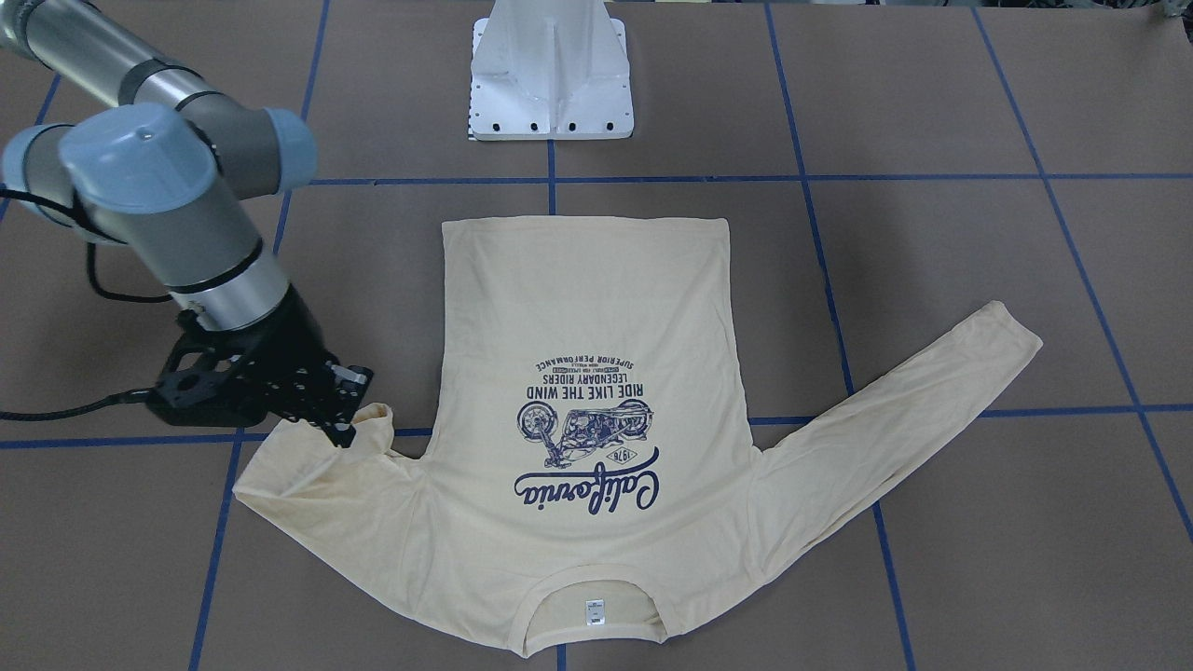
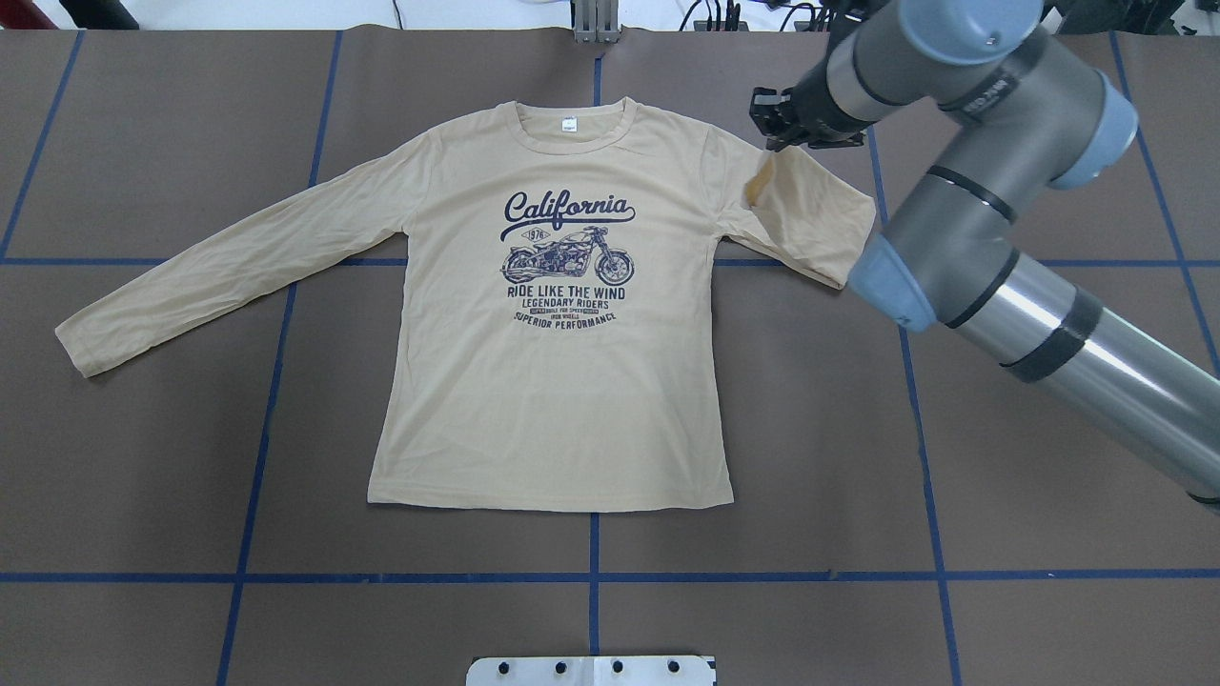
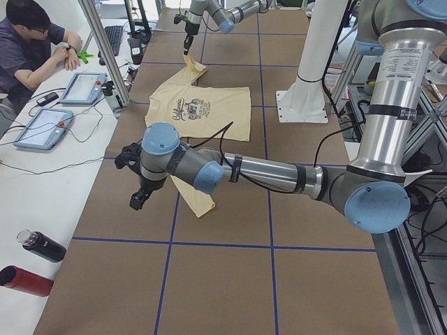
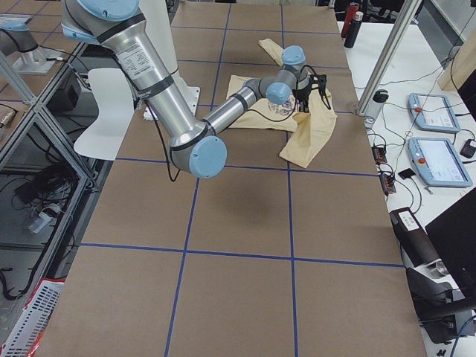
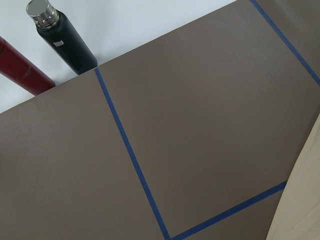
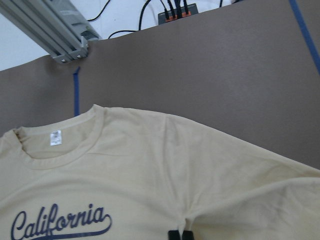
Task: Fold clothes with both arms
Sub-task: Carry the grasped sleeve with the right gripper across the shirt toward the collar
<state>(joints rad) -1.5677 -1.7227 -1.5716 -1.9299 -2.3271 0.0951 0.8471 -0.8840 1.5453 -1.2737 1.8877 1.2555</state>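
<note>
The cream-yellow "California" shirt (image 2: 553,381) (image 1: 578,308) lies flat, print up, its collar away from the robot. My right gripper (image 2: 774,133) is shut on the cuff of the sleeve on its side. That sleeve is folded back and its cuff is lifted next to the shoulder (image 1: 377,419). In the right wrist view the fingertips (image 6: 173,235) pinch cloth to the right of the print. The other sleeve (image 2: 219,267) lies stretched out flat. My left gripper (image 3: 137,201) hovers beyond that sleeve's end; it is open.
The white pedestal base (image 1: 552,84) stands at the robot's side of the table. A black bottle (image 5: 65,40) and a red bottle (image 5: 22,70) lie off the table's left end. An operator (image 3: 35,49) sits with tablets at the far side.
</note>
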